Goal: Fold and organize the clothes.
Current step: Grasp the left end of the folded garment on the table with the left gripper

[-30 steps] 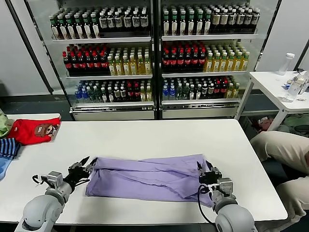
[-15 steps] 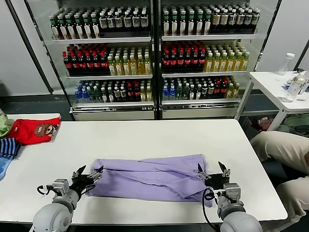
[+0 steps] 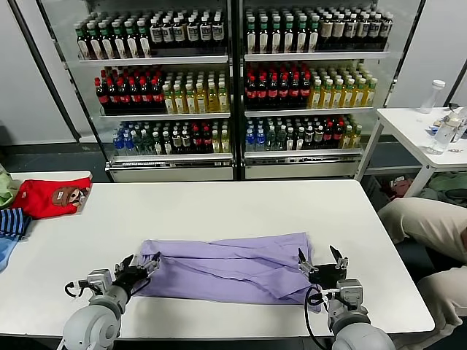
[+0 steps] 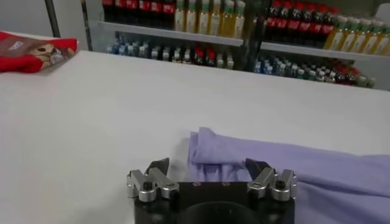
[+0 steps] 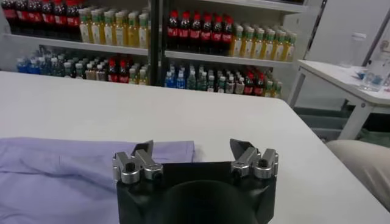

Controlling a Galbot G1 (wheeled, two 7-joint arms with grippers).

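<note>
- two grippers, one shirt, and both sit at the short ends of it, close to the near edge of the table.
- the lavender t-shirt lies in a long folded band, its long axis running parallel to that near edge, roughly midway between the two near corners.
- the left gripper is at the shirt's left end. its fingers are spread wide and hold nothing. in the left wrist view the bunched cloth end sits just ahead of the left gripper, between the two fingers' line but not pinched.
- the right gripper is at the right end, also spread wide with nothing in it. from its wrist camera the right gripper has the shirt running off to one side, with the cloth's end edge about level with one finger.
- so each arm is nearest its own end, pretty symmetrical, neither has a reach advantage.
- my guess is the next fold goes across the long axis or brings one end to the other, and each hand would need to drop onto its own end and close on the layers there.
- the red garment and the blue striped one sit at the left edge near the far left corner, well apart from the shirt.
</note>
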